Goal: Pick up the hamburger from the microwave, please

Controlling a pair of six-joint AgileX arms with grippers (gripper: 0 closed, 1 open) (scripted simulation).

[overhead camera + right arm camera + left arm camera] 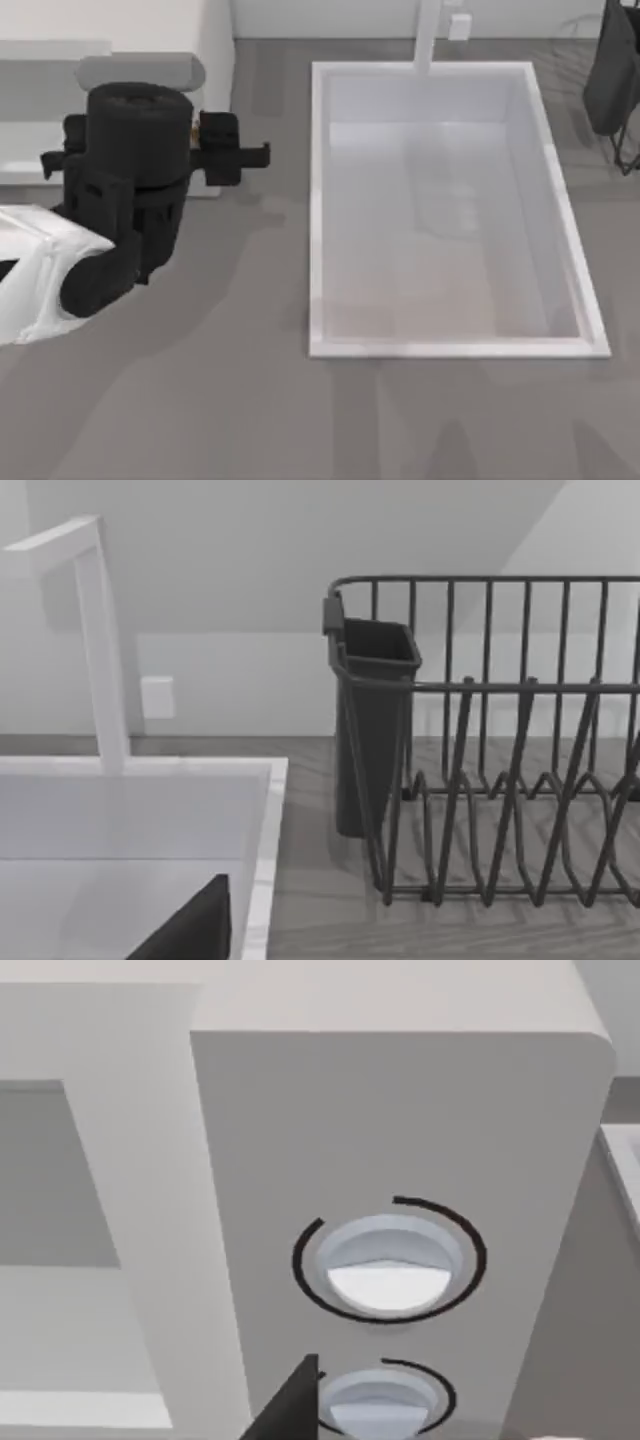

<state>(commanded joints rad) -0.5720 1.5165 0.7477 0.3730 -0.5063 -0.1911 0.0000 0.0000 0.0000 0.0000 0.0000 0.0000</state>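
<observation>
Left arm (125,190) sits nearest the top camera, over the surface's (250,420) left side, its wrist against the front of the microwave (150,60) at top left. Left end effector's fingers cannot be told open or closed; a dark finger edge (290,1410) shows in the left wrist view just beside the lower knob (380,1400). Upper knob (388,1260) sits above it on the grey panel, with the microwave's front opening (50,1180) to one side. Hamburger cannot be made out. Sink (450,345) lies right of centre, faucet (95,640) at its far rim. Dish rack (500,760) with dark cup (370,730) stands beside the sink. Right end effector's state cannot be told
</observation>
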